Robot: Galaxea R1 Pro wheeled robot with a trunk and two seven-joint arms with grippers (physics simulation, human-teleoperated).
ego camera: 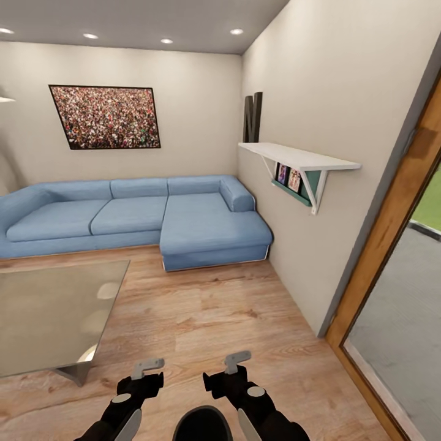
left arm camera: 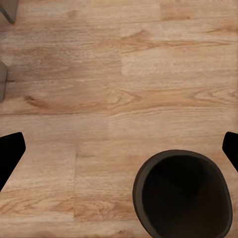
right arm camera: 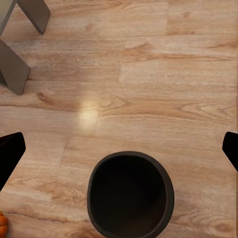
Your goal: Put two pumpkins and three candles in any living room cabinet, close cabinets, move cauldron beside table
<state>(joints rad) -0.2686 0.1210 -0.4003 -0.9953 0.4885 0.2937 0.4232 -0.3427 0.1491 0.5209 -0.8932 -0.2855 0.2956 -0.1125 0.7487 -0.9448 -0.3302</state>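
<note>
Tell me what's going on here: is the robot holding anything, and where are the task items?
The robot stands on the wood floor of a living room, facing a blue corner sofa, with the glossy grey coffee table at its left. Both the left gripper and the right gripper are open and empty. The round black cauldron sits on the floor just below them, near the table's slanted grey legs. A sliver of an orange pumpkin shows at the right wrist view's edge.
</note>
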